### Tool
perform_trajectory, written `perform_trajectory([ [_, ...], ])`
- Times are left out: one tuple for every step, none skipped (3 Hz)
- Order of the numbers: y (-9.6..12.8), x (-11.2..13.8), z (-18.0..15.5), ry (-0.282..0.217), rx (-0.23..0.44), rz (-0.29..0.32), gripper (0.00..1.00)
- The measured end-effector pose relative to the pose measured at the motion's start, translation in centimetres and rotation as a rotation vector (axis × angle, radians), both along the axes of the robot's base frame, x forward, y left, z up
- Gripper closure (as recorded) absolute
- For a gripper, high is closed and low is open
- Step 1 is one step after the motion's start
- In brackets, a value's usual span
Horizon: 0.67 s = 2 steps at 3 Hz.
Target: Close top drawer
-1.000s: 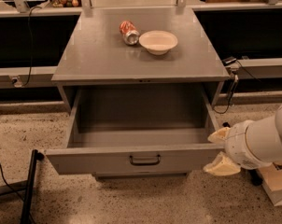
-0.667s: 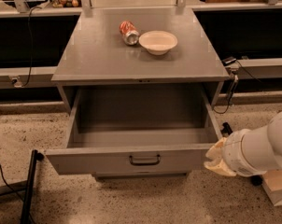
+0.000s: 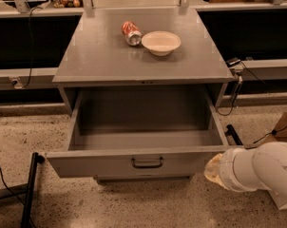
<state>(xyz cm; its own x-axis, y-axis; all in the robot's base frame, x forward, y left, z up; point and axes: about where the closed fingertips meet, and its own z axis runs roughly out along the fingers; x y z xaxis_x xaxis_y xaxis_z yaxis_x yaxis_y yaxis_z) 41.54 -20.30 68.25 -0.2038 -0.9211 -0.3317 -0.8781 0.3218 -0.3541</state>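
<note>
The top drawer (image 3: 143, 141) is a wide grey metal box, pulled far out of the grey cabinet and empty inside. Its flat front (image 3: 96, 165) faces me, with one dark bar handle (image 3: 147, 163) at its centre. My gripper (image 3: 213, 170), cream-coloured at the end of a thick white arm (image 3: 264, 172), is low at the right. It sits just off the right end of the drawer front, close to or touching its corner. No other drawers show.
A red can (image 3: 131, 33) lies on its side next to a white bowl (image 3: 161, 42) on the cabinet top (image 3: 100, 61). A black pole (image 3: 29, 189) leans at the lower left. Cables and a cardboard box (image 3: 286, 125) are on the speckled floor at the right.
My gripper has moved down and slightly left, from beside the drawer's right wall to the right end of its front. The drawer has stayed open about as far.
</note>
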Motion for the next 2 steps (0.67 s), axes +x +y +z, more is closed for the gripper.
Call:
perform_trajectory([
  [1.5, 0.4, -2.4, 0.031, 0.034, 0.025, 1.00],
  [4.0, 1.7, -5.9, 0.063, 0.077, 0.077, 1.00],
])
